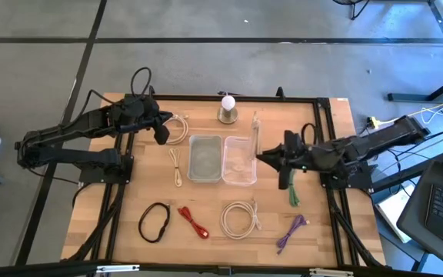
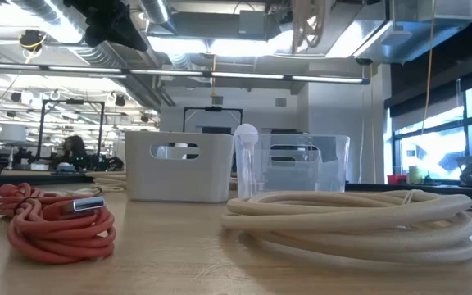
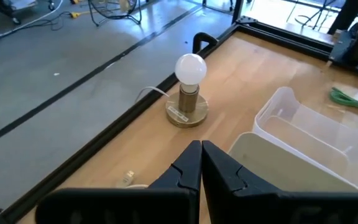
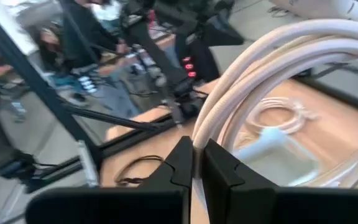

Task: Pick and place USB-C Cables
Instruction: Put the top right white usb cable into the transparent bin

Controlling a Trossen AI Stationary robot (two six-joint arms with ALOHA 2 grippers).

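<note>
My right gripper (image 1: 261, 156) is shut on a cream-white coiled cable (image 1: 254, 132), seen edge-on above the clear bin (image 1: 239, 175); the coil (image 2: 306, 24) also shows high in the low view. My left gripper (image 1: 160, 132) hangs shut and empty at the far left, beside another cream coil (image 1: 178, 127) lying flat. On the wood lie a black loop (image 1: 154, 221), a red bundle (image 1: 193, 221), a cream coil (image 1: 241, 218), a purple bundle (image 1: 291, 232), a green bundle (image 1: 292, 189) and a thin cream cable (image 1: 177, 165). My right gripper pinches a single strand of the coil's rim (image 4: 207, 127) between its two fingers (image 4: 179, 163). The fingers come nearly level from the table's right and lie across the strand. The coil is lifted clear of the table and stands on edge over the clear bin.
A grey-white bin (image 1: 205, 141) stands against the clear bin's left side at mid-table. A white ball on a round metal base (image 1: 228, 108) sits at the far edge, ahead of my left gripper (image 3: 201, 168). A black frame rims the table.
</note>
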